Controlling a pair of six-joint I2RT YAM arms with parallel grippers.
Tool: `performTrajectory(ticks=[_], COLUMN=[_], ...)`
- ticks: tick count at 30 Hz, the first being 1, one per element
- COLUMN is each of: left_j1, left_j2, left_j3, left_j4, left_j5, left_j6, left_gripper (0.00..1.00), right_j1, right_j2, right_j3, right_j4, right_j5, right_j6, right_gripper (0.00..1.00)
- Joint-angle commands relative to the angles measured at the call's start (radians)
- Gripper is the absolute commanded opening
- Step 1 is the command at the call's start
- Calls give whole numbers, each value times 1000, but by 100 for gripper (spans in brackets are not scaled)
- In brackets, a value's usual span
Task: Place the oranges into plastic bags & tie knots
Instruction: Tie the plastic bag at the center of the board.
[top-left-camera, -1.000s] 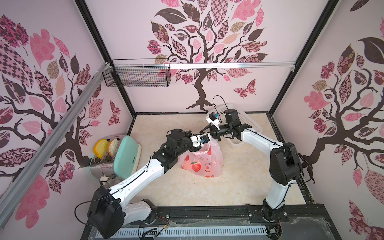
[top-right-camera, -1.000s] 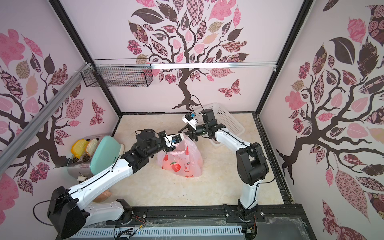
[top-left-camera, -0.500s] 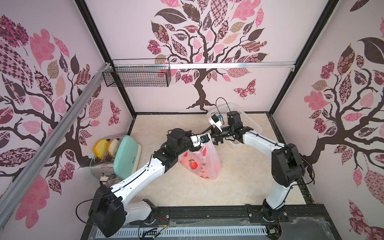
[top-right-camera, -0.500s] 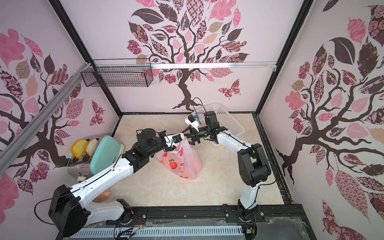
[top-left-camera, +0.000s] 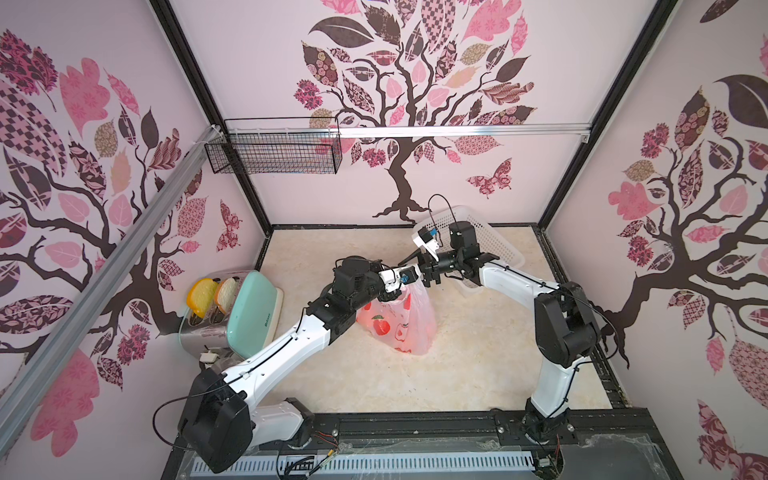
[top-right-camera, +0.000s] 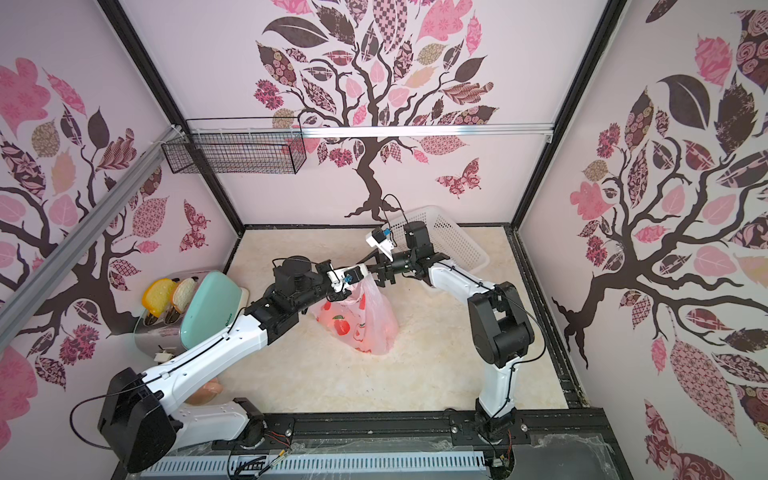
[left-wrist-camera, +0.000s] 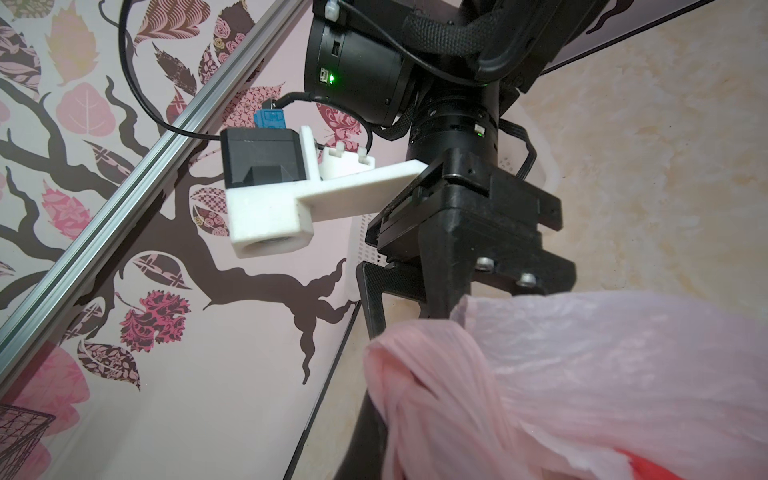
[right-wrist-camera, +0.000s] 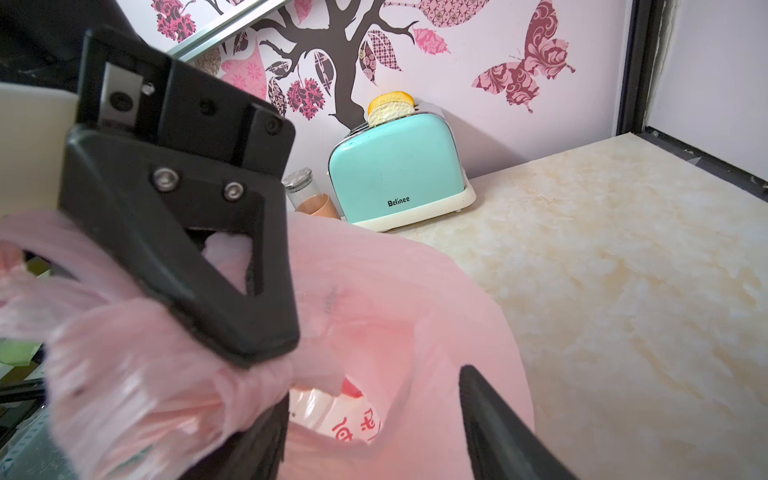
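In both top views: pink bag (top-left-camera: 409, 324) mid-table (top-left-camera: 478, 365), bunched handle pinched in the closed left gripper (top-left-camera: 400, 286). White basket (top-left-camera: 494, 237) behind right arm; toaster (top-left-camera: 249, 307) well apart.
Left wrist: right gripper (left-wrist-camera: 409, 318) spread open beside the handle.
Right wrist: left gripper's black body hides part of the bag mouth.

Both arms reach inward, left pincer (top-left-camera: 402, 289) clamped shut, right pincer (top-left-camera: 423, 276) spread apart, tips close together

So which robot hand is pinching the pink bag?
The left gripper: it is shut on the twisted handle of the pink plastic bag, while the right gripper stands open.
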Motion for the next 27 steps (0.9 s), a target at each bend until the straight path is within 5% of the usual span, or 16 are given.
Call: performTrajectory(ticks=[1,17,27], left_j1=[4,21,20], left_j2=[8,13,11], left_j3=[19,31,31], left_j4=[16,16,16], left_j5=[8,12,13], left_j6=[-11,-23,-31], left_gripper=[0,0,0], right_j1=[-6,45,69], right_j2=[15,-12,31], right_j3=[65,-22,-10], right_j4=[14,153,266], right_j5=[-41,-73,-85], right_j6=[19,139,242], right_gripper=[66,67,58])
